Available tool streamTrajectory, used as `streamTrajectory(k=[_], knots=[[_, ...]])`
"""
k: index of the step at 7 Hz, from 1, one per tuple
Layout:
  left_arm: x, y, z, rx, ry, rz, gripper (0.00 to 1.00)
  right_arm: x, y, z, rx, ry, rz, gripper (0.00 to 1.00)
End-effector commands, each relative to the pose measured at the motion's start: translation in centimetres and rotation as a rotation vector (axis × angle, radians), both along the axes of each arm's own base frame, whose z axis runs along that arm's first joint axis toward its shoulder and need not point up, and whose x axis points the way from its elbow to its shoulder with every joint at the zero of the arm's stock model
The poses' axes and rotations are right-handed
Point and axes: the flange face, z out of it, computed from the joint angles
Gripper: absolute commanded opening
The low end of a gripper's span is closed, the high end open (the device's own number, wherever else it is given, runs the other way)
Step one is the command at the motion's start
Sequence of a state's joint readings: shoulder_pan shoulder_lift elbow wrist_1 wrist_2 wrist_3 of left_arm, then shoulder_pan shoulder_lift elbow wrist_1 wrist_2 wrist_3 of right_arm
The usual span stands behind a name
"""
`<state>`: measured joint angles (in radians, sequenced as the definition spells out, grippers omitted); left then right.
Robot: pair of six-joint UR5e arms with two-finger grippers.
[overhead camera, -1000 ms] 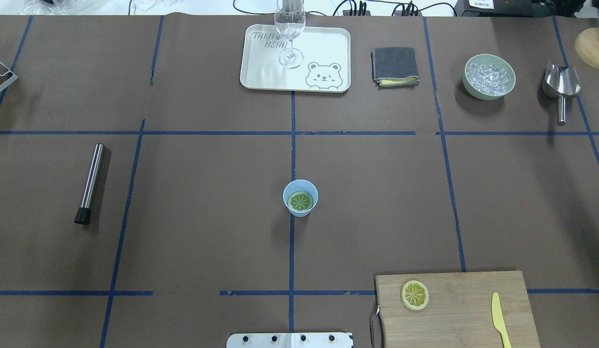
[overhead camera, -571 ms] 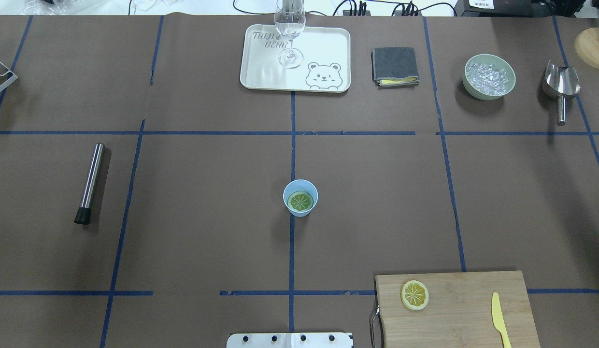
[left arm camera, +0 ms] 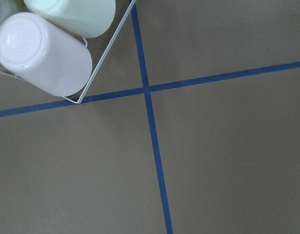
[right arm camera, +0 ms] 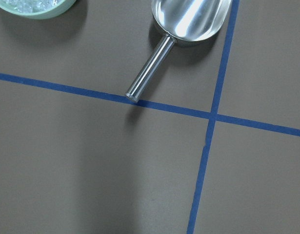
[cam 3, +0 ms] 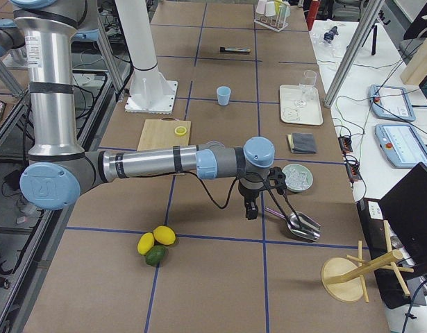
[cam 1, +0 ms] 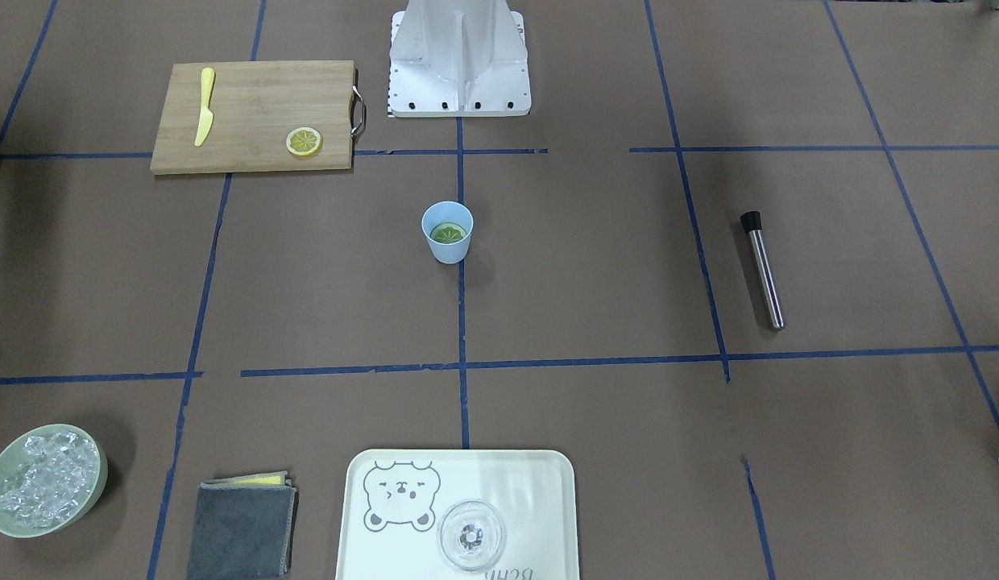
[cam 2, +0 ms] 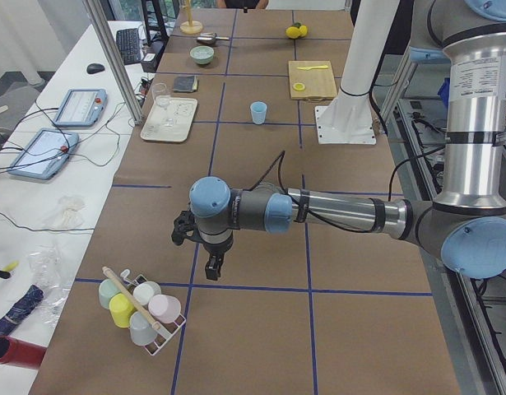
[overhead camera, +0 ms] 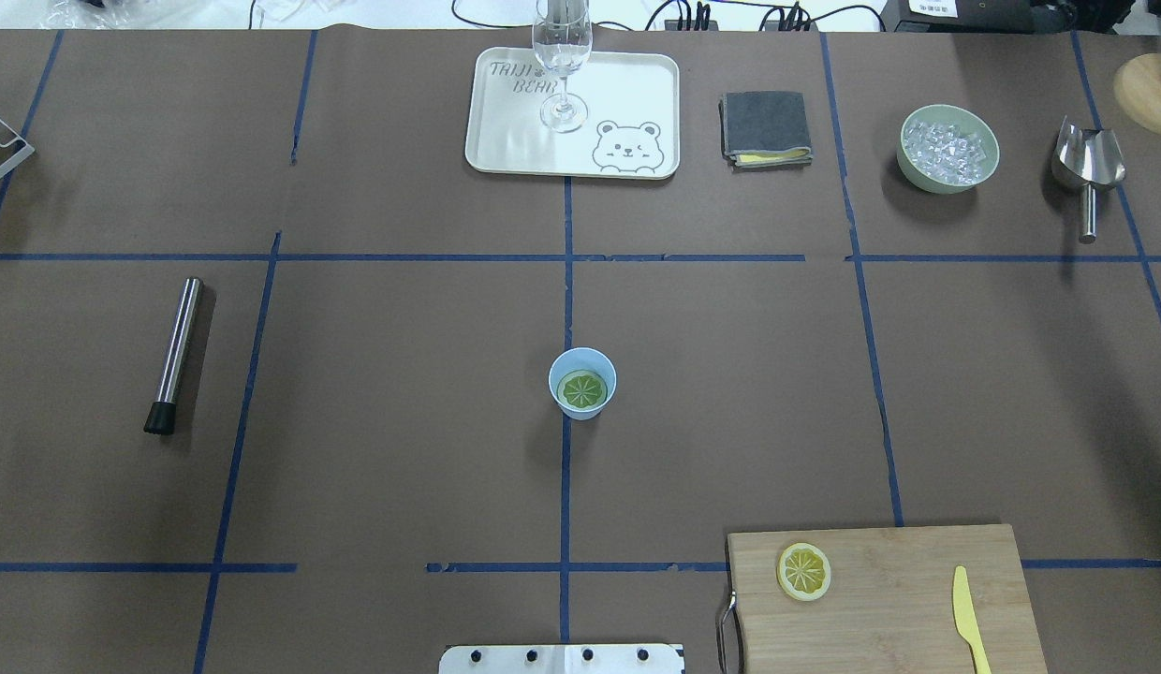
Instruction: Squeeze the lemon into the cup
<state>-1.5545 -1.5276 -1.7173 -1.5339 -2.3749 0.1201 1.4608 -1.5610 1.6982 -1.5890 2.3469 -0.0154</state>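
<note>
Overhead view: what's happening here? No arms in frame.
Nothing is being handled. The small light-blue tumbler at table centre has a thin round lime slice lying inside; a lemon slice lies on the wooden cutting board. The left gripper and right gripper hang over opposite table ends; open or shut is unclear.

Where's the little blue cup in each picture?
Front-facing: the cup stands in the middle, on a blue tape line.
Overhead: the cup is at the centre, on that same line.
Exterior left: the cup is far off, near the top.
Exterior right: the cup is far off, upper middle.
Left wrist: not in it.
Right wrist: not in it.
Landmark: the wooden cutting board, in all four table views.
</note>
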Motion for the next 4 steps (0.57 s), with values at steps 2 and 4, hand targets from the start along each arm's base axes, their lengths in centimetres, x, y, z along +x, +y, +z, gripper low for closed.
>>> streamTrajectory(k=[2,4], knots=[[0.09,-0.02,0.52,-0.007,-0.002,0.002,1.00,-0.02,0.02,0.32,-0.009,0.001,0.003,1.00],[0.09,0.04,0.60,-0.008,-0.002,0.002,1.00,-0.01,0.03,0.35,-0.012,0.002,0.005,1.00]])
